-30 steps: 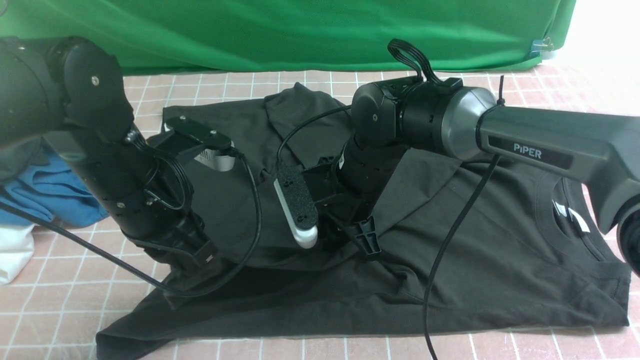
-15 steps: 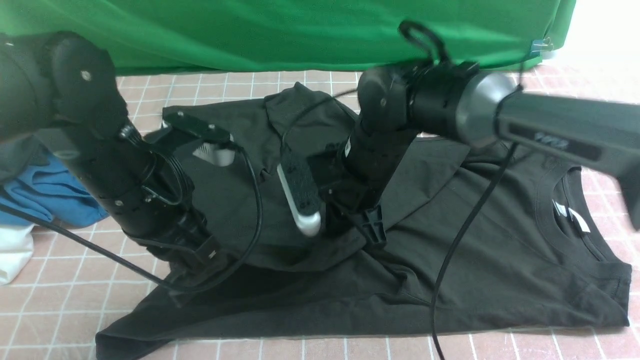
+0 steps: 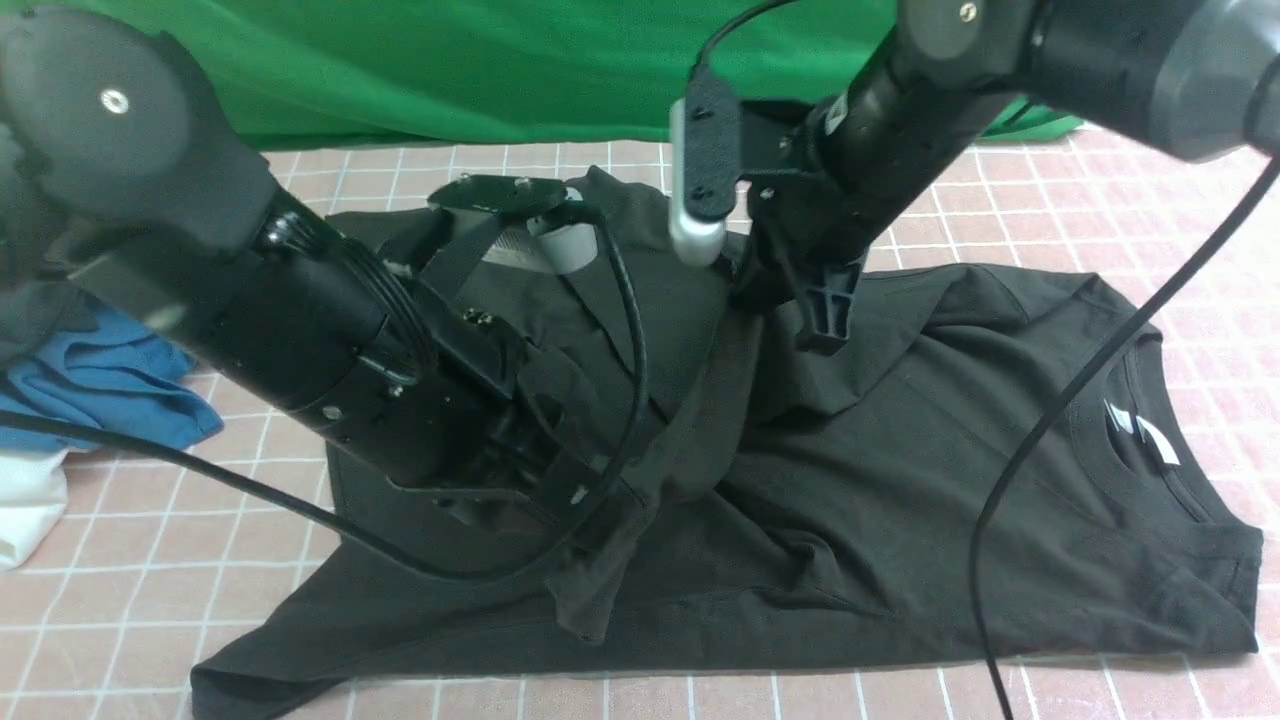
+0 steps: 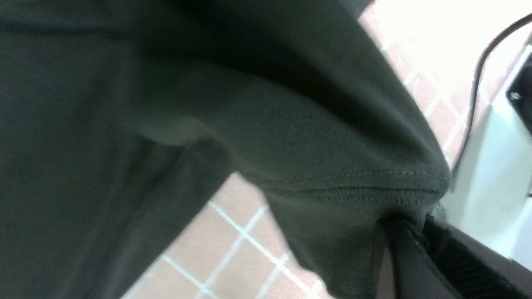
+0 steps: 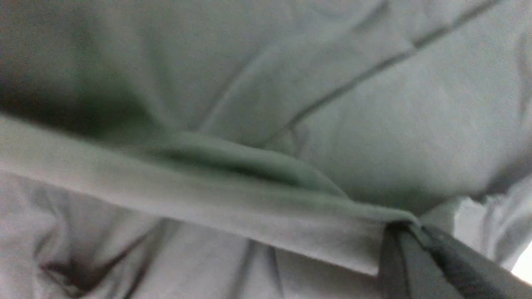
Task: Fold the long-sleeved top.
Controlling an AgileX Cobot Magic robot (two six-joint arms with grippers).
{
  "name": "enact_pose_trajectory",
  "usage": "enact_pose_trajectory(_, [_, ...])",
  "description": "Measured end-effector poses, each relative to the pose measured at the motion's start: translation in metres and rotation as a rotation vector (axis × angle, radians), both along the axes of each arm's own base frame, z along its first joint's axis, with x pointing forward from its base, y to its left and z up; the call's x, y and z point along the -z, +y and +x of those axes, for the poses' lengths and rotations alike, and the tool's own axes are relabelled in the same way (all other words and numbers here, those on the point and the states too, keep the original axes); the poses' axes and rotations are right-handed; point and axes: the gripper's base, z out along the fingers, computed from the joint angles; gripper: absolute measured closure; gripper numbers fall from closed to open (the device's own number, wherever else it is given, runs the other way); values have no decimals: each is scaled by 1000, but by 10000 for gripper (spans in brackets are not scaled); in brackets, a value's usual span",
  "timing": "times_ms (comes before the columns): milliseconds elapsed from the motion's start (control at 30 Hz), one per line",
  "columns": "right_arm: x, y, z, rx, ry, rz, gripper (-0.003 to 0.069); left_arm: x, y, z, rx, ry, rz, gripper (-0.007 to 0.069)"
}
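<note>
The long-sleeved top (image 3: 950, 520) is black and lies spread on the pink tiled surface, collar with white label (image 3: 1140, 435) to the right. My left gripper (image 3: 575, 490) is shut on a stitched hem of the top (image 4: 353, 191), pinched at the jaws (image 4: 411, 224), and holds it off the surface. Farther back, my right gripper (image 3: 810, 300) is shut on a folded edge of the top (image 5: 291, 216), gripped at the jaws (image 5: 405, 232). Between the two grippers the lifted cloth hangs in a slack drape over the rest of the top.
A blue garment (image 3: 90, 390) and a white cloth (image 3: 25, 510) lie at the left edge. A green backdrop (image 3: 500, 70) closes off the back. Black cables (image 3: 1080, 380) hang from both arms across the top. Pink tiles (image 3: 150, 570) show around it.
The right gripper closed on the top and rose up and back with it. The left arm swung right and up, carrying its hem. The cloth between them has come off the surface.
</note>
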Motion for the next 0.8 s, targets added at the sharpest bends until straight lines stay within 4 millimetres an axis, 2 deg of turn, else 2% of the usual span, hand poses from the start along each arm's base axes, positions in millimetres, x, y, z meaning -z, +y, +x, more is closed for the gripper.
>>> enact_pose_trajectory(167, [0,-3,0,-19,4,-4,624,21,25,25,-96,38,80,590])
enact_pose_trajectory(200, [0,-3,0,-21,5,-2,624,22,25,25,-96,41,82,590])
enact_pose_trajectory(367, [7,3,4,-62,-6,26,625,51,43,46,-143,117,161,590])
enact_pose_trajectory(500, [24,11,17,-62,-67,52,625,66,58,57,-195,142,216,590])
enact_pose_trajectory(633, [37,19,31,-37,-163,81,625,70,74,70,-296,89,221,590])
enact_pose_trajectory(800, [55,29,49,-1,-293,117,622,84,84,83,-343,52,245,588])
